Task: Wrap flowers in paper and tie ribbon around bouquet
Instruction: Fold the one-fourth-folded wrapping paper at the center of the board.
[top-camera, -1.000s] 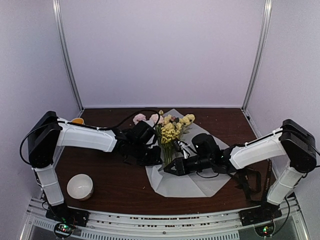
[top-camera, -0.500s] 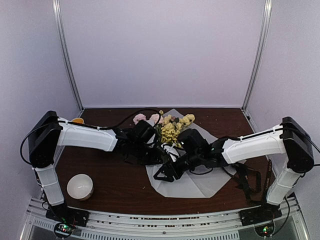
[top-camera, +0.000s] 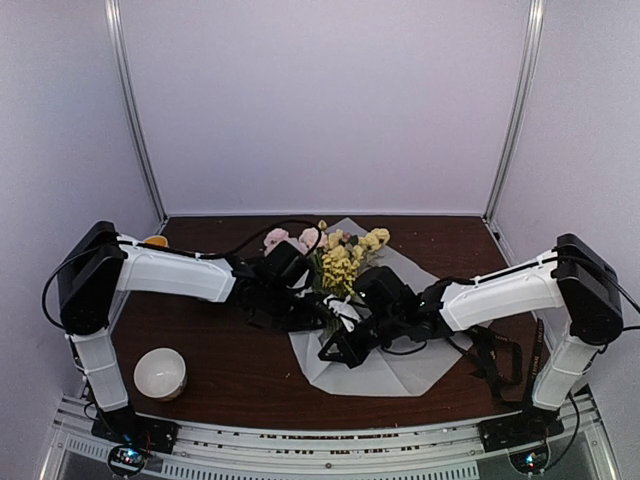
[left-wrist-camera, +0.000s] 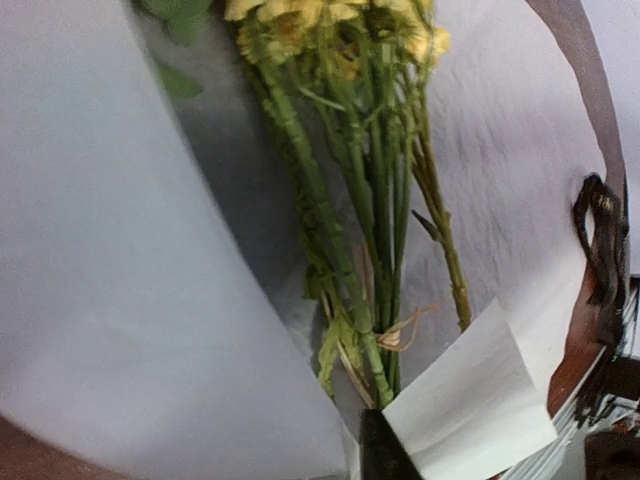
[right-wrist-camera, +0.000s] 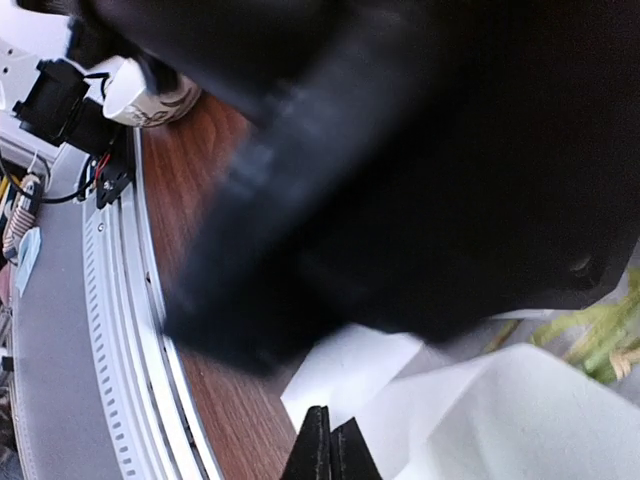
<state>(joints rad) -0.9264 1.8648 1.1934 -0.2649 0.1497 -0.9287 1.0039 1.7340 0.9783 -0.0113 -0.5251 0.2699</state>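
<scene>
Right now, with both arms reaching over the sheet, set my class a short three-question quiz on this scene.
1. True or false: the flowers lie on the paper.
2. Where does the white bowl stand? A: on the bare wood beside the left arm. B: on the paper. C: at the far right corner.
3. Fill in the blank: in the right wrist view, the fingers of the right end effector are ____ (open or shut).

Key: 1 true; 2 A; 3 shut.
</scene>
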